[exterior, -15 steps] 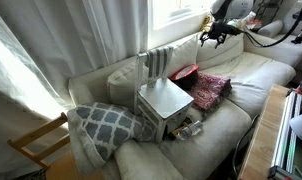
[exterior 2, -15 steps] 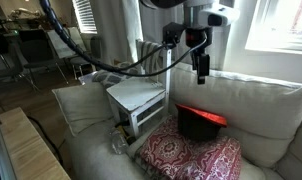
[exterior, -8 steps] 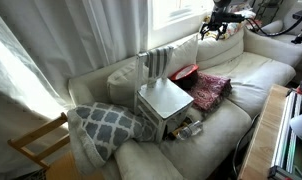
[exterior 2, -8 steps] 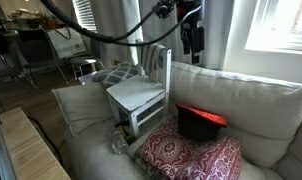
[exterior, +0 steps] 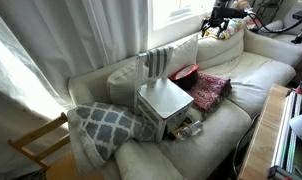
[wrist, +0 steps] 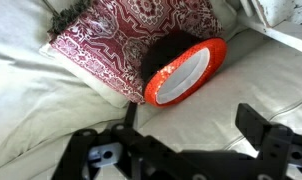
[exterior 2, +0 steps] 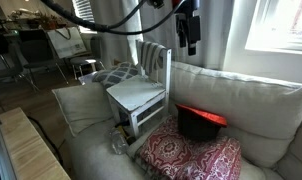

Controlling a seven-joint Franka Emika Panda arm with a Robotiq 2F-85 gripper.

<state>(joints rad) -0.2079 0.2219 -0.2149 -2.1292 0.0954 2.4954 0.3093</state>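
my tool (wrist: 196, 150) hangs wide apart and empty, high over the sofa (exterior: 253, 68). nearest below it, a red-brimmed black hat (wrist: 183, 72) lies tipped on its side against a patterned maroon cushion (wrist: 121, 35). i judge the hat light, best pinched at its thin brim; the cushion is soft woven fabric. a small white chair (exterior 2: 139, 95) stands beside them.

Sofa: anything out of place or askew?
Yes. A small white chair stands on the sofa seat, an odd spot for furniture. Beside it a red-brimmed black hat lies tipped on its side against a patterned cushion. The hand hangs open above, holding nothing.
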